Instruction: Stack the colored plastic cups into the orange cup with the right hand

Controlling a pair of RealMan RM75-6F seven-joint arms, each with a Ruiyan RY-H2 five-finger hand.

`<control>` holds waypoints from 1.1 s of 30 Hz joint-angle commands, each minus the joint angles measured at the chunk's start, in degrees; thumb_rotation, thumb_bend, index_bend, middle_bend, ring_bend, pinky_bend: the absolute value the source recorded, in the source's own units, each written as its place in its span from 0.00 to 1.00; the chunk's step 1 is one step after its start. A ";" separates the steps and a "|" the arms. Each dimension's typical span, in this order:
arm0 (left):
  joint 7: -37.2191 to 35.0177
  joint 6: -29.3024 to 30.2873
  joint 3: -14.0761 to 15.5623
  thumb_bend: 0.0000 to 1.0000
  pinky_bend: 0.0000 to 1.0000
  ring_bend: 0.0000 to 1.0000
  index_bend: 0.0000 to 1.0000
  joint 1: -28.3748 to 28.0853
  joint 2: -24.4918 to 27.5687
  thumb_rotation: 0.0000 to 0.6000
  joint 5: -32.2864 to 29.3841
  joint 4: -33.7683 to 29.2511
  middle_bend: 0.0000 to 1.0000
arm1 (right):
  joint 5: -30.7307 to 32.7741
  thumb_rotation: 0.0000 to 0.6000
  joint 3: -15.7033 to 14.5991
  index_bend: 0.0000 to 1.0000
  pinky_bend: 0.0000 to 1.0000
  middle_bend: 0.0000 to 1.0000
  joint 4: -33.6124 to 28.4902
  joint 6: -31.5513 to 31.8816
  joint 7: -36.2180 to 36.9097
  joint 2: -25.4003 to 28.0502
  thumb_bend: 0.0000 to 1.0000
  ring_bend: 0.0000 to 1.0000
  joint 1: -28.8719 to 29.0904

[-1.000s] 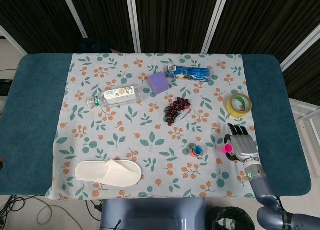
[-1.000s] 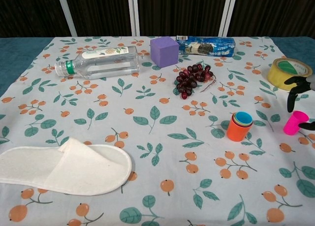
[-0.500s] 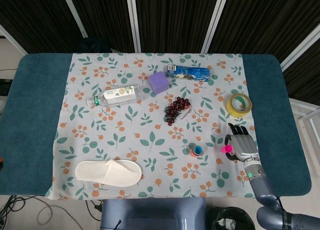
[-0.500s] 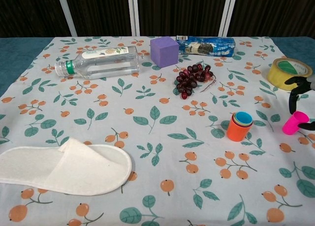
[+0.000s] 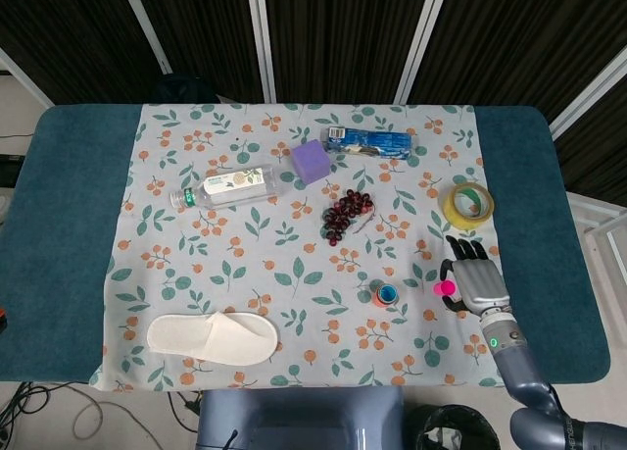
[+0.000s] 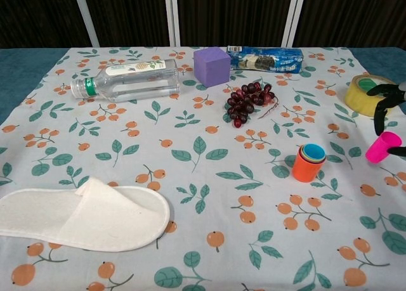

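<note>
Dark curtains hang behind the surface [image 5: 568,274], which carries a leaf-and-berry cloth [image 5: 245,264] over blue. At the near right the right robot hand [image 5: 472,285] grips a pink cup [image 6: 382,146] between thumb and fingers, lifted just off the cloth, near the yellow tape roll [image 5: 467,204]. Left of it stands the orange cup [image 6: 307,163] with smaller cups nested inside; farther left lie grapes [image 5: 347,213], a clear bottle [image 5: 225,186] and a white slipper [image 5: 213,337]
</note>
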 commanded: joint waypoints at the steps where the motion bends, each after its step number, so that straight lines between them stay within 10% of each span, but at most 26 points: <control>1: -0.01 0.00 0.00 0.82 0.16 0.00 0.10 0.00 0.00 1.00 -0.01 -0.06 0.00 | -0.10 1.00 0.41 0.51 0.00 0.00 -5.70 -2.49 -0.48 4.36 0.36 0.00 1.39; 33: -0.35 -0.02 -0.01 0.82 0.17 0.00 0.10 -0.05 -0.02 1.00 0.13 0.21 0.00 | 6.44 1.00 2.22 0.51 0.01 0.00 -11.24 -2.25 -5.32 1.18 0.36 0.00 9.85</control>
